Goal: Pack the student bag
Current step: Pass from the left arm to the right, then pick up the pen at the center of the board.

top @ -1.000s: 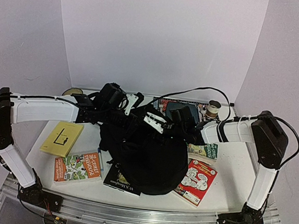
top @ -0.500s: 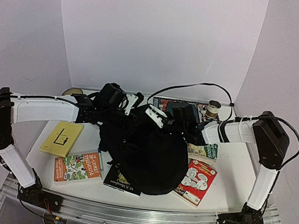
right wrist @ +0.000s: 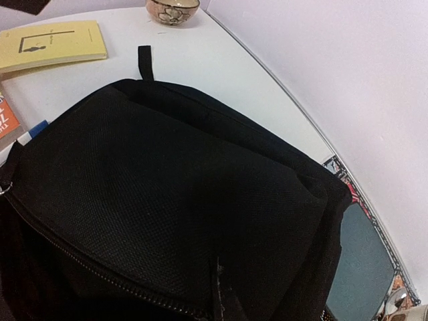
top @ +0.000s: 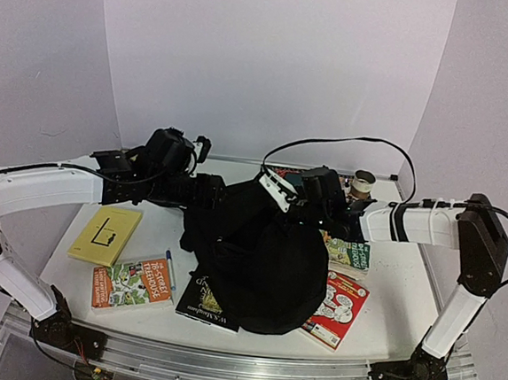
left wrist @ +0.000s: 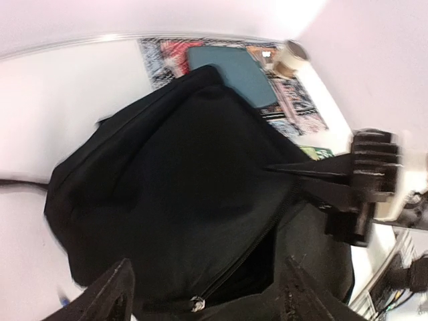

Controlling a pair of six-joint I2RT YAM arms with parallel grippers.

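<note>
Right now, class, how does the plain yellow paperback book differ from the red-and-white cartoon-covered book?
The yellow book bears one black line drawing; the red-and-white book is crowded with cartoons. The yellow book lies clear of the black fabric backpack; the red-and-white book is partly under it. Both lie flat on the white table.

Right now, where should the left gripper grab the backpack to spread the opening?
Pinch the fabric lip by the zipper pull on the black backpack, the left gripper advancing straight on from the bag's left. The zipper gapes there between its open fingers, so a loose edge probably offers itself; elsewhere the cloth looks smooth.
</note>
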